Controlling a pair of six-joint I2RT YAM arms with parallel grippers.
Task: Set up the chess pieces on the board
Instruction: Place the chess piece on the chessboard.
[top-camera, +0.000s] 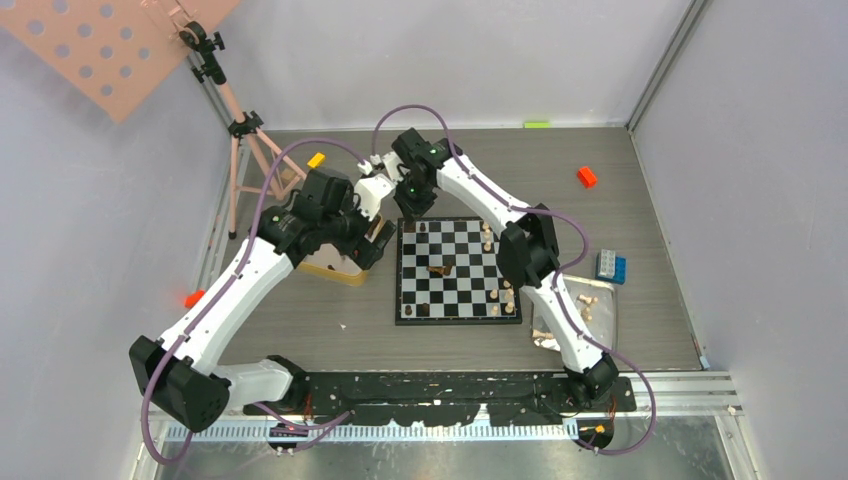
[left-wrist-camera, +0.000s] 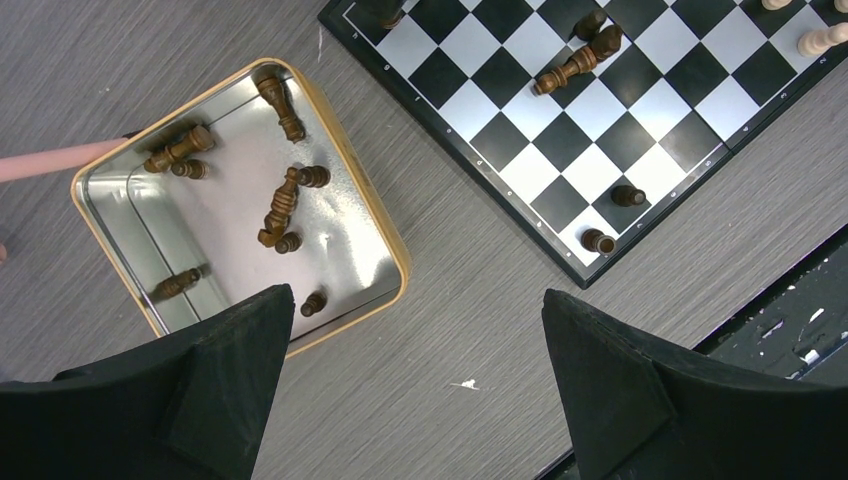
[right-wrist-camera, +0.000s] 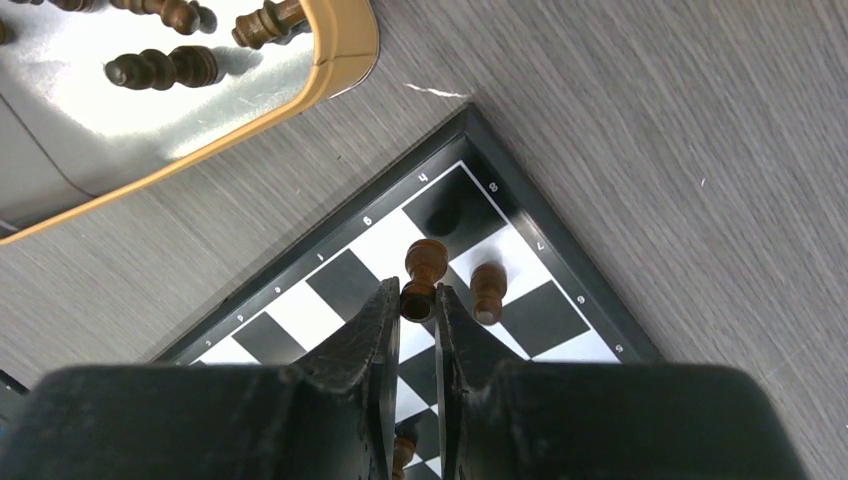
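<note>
The board (top-camera: 470, 290) lies at the table's middle, its black-and-light squares also in the left wrist view (left-wrist-camera: 660, 110). My right gripper (right-wrist-camera: 418, 300) is shut on a dark brown chess piece (right-wrist-camera: 422, 278) over the board's far-left corner (right-wrist-camera: 340, 280), beside a standing dark pawn (right-wrist-camera: 487, 290). Seen from above, that gripper (top-camera: 410, 212) hangs at the same corner. My left gripper (left-wrist-camera: 415, 295) is open over bare table between the gold tin (left-wrist-camera: 385, 225) and the board. Several dark pieces (left-wrist-camera: 285, 205) lie in the tin. Two dark pieces (left-wrist-camera: 575, 65) lie toppled mid-board. Pale pieces (top-camera: 487, 237) stand along the right side.
A silver tray (top-camera: 607, 318) with pale pieces sits right of the board, a blue brick (top-camera: 611, 266) behind it. An orange block (top-camera: 587, 177) lies far right, a yellow one (top-camera: 316, 159) far left. A pink tripod (top-camera: 245, 150) stands at back left.
</note>
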